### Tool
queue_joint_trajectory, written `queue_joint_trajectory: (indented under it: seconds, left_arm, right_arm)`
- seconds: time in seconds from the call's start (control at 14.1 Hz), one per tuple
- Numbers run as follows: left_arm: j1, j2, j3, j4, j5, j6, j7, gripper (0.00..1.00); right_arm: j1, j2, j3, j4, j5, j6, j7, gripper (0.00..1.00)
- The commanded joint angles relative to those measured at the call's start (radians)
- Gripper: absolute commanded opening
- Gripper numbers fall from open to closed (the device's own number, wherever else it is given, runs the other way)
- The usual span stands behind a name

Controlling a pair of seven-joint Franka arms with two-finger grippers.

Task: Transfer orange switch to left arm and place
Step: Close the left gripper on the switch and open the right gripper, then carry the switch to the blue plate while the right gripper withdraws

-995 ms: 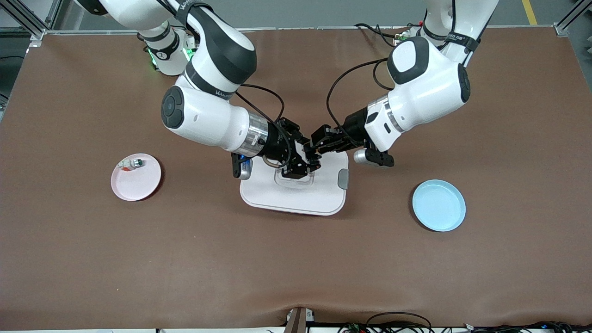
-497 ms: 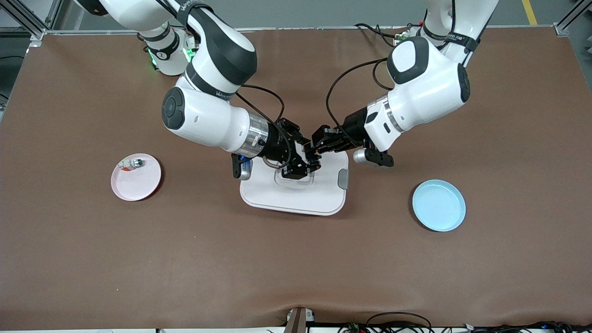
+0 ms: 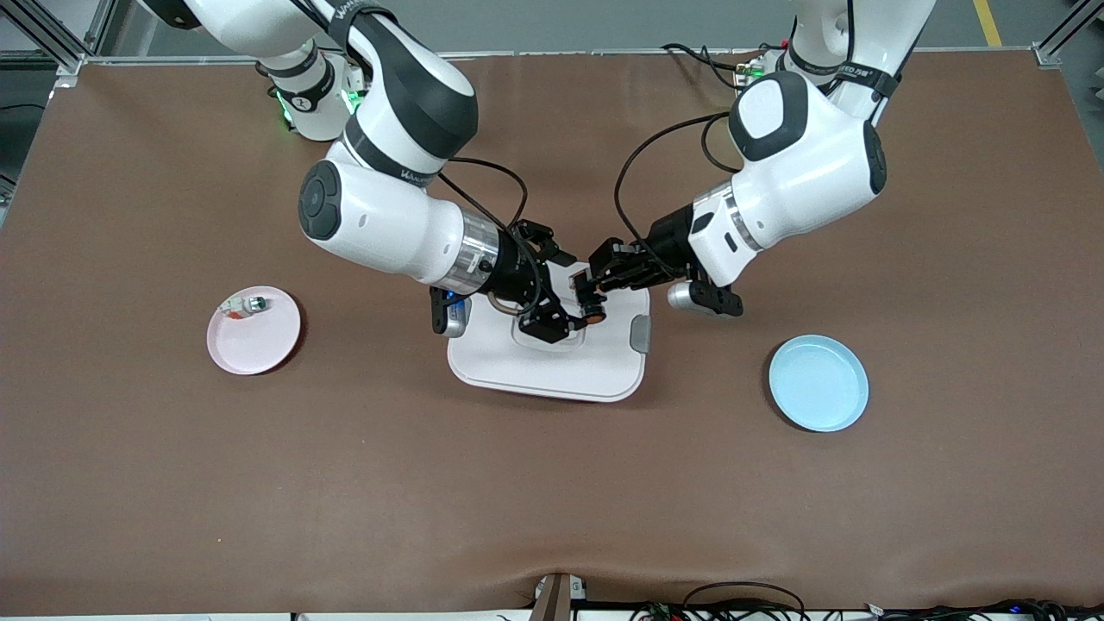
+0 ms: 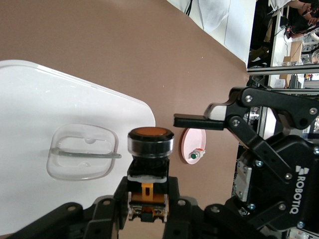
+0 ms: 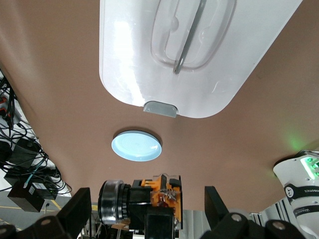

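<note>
The orange switch (image 3: 593,309) is in the air over the white box (image 3: 552,366), near its recessed handle. My left gripper (image 3: 590,298) is shut on the switch's black and orange body (image 4: 148,191), with the round orange cap (image 4: 150,133) pointing away from it. My right gripper (image 3: 562,295) is open over the box. Its fingers (image 5: 79,211) stand wide apart on either side of the switch (image 5: 142,199) and do not touch it. One right finger (image 4: 194,121) shows in the left wrist view, just clear of the cap.
A light-blue plate (image 3: 818,383) lies toward the left arm's end of the table. A pink plate (image 3: 254,336) with a small silver-and-white part (image 3: 246,304) lies toward the right arm's end. The box has grey side clips (image 3: 639,333).
My right gripper has opened and let go of the switch, which now stays in my left gripper. My left arm has drawn slightly back toward its own end with it.
</note>
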Motion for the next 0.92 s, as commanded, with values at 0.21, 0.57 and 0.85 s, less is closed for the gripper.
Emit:
queue_joint_trajectory:
  seconds: [0.21,0.57,0.85]
  left_arm:
    - [0.074,0.003,0.008,0.000,0.187,-0.037,0.084,0.00]
    - [0.195,0.011,0.009,0.000,0.471,-0.244,0.303,0.00]
    - [0.256,0.011,0.009,-0.017,0.739,-0.377,0.452,0.00]
  right_arm:
    - [-0.040,0.012,-0.001,0.023,-0.062,-0.069,-0.185,1.00]
    - [-0.125,-0.002,-0.003,0.020,-0.145,-0.228,-0.437,1.00]
    - [-0.207,-0.035,-0.001,0.022,-0.252,-0.362,-0.673,1.00]
